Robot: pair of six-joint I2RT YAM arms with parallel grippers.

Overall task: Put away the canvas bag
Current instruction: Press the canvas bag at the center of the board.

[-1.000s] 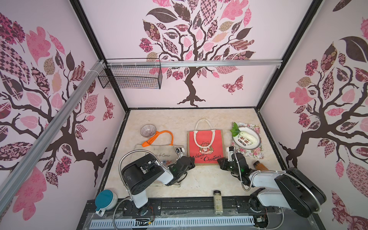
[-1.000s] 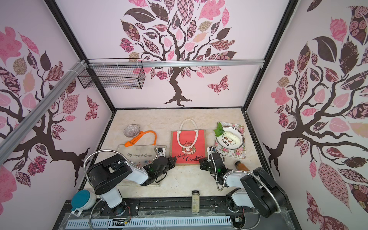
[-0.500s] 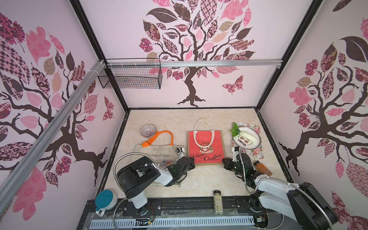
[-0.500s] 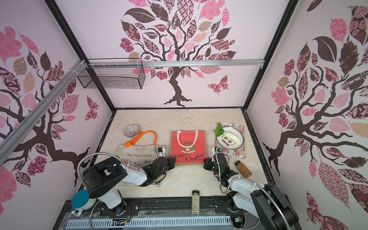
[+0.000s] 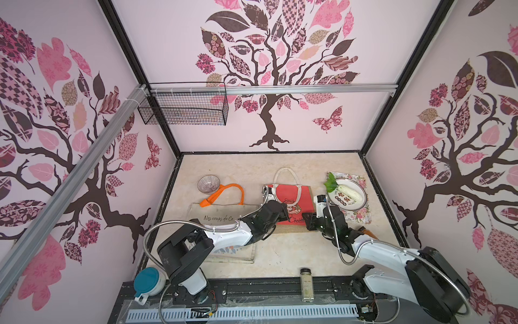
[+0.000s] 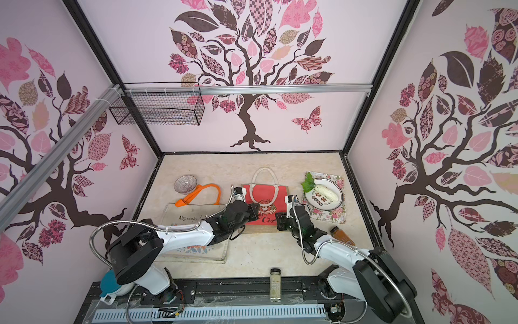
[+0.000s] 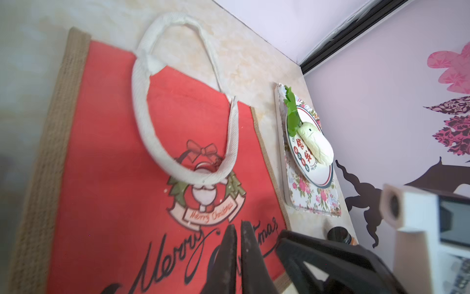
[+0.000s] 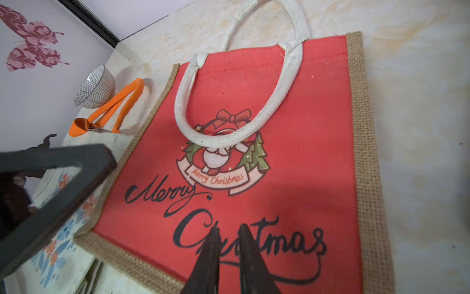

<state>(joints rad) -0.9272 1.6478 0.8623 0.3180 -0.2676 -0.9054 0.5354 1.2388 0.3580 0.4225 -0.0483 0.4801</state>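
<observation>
Over red bag, nr edge: left end effector shut, right end effector barely ajar, both empty; just moved in, pre-grasp.

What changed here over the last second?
The left gripper moved forward off the beige tote's edge, out over the red Christmas bag's lettering; the right gripper edged in over it from the opposite side. Neither took hold of or released anything. Both bags, the plate and the spice jar stayed put.

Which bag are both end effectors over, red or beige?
The red Merry Christmas bag with white handles: the left end effector and right end effector sit over its lettering. The beige bag has orange handles.
</observation>
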